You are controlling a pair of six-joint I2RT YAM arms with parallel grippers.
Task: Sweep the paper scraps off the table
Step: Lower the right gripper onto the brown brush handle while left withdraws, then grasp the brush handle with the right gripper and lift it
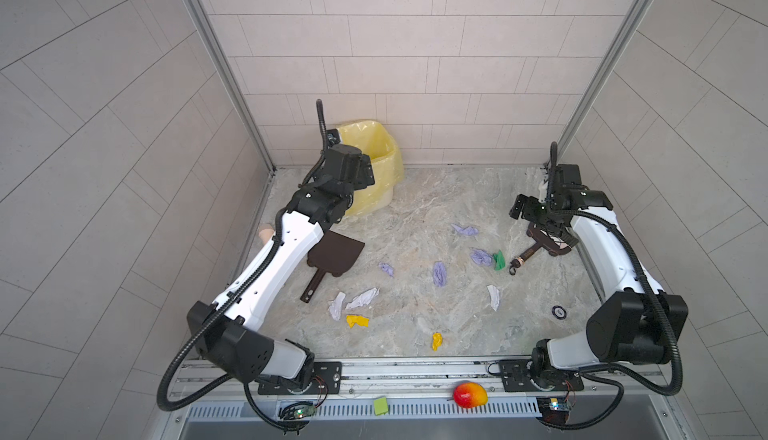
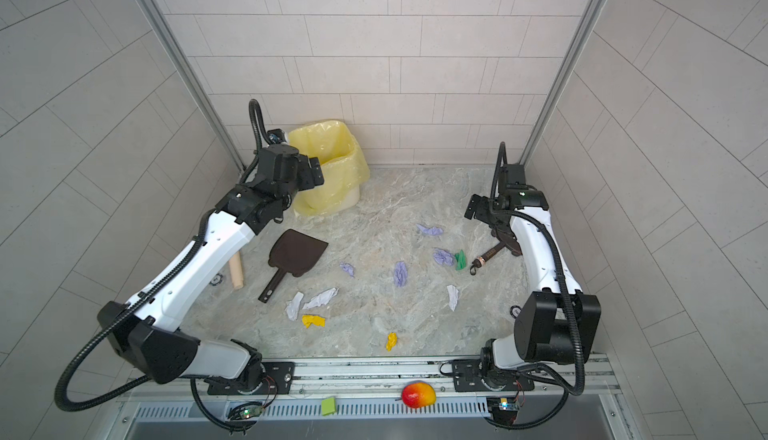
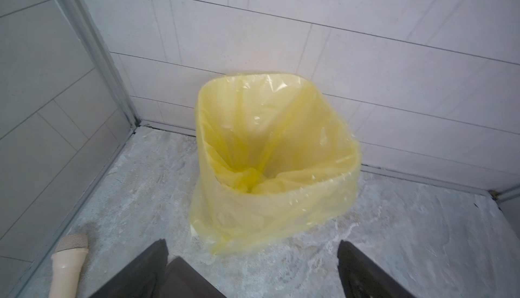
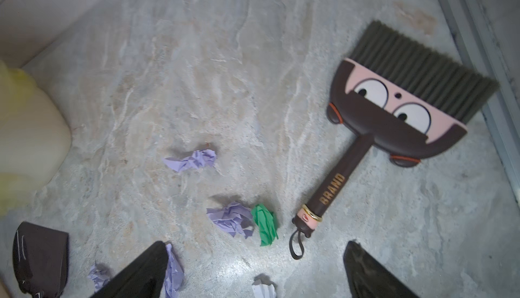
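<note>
Word: "BRAND", in gold capitals.
Stands on: the dark brown handle (image 4: pixel 334 187) of the brush (image 4: pixel 394 125), running lengthwise along it.
Brush position: flat on the tabletop (image 4: pixel 253 57), near its right edge, toward the far right corner.
Round black disc (image 1: pixel 559 311): by the right edge; its pale marking is too small to read.

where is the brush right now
The brush lies flat on the right side of the table in both top views, handle end beside the green scrap, head partly hidden under the right arm.
</note>
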